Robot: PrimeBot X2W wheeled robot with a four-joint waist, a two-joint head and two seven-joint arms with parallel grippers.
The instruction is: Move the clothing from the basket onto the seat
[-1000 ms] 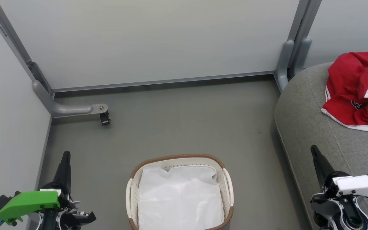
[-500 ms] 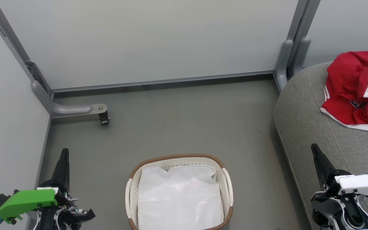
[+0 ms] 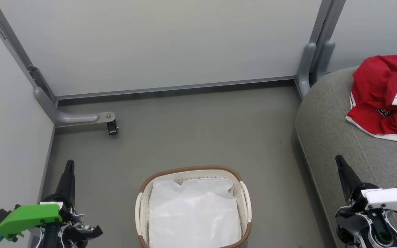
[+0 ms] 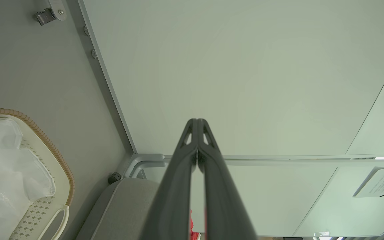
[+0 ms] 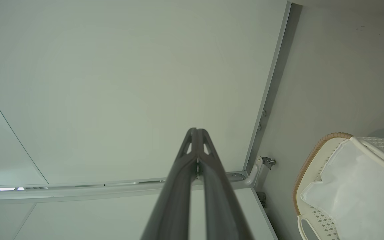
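The red clothing (image 3: pixel 384 98) with white trim lies bunched on the grey seat (image 3: pixel 333 137) at the right. On the floor at bottom centre stands the white basket (image 3: pixel 193 171) with its brown woven rim, and inside it I see just the white cloth liner (image 3: pixel 193 213). My left gripper (image 3: pixel 69 165) is shut with nothing in it, left of the basket. My right gripper (image 3: pixel 338 160) is shut and holds nothing, over the seat's front edge. The wrist views show the left gripper (image 4: pixel 197 121) and the right gripper (image 5: pixel 197 130) with fingers pressed together, plus the basket (image 4: pixel 50 146) (image 5: pixel 308 156) beside them.
Pale partition panels (image 3: pixel 164 44) wall the space at the back and left. A grey bracket foot with a small castor (image 3: pixel 112 128) juts onto the floor at the left. Open grey floor (image 3: pixel 198 131) lies between the basket and the back panel.
The left gripper has stayed in place. The picture shifted a touch. Clothing, basket and right gripper stay put.
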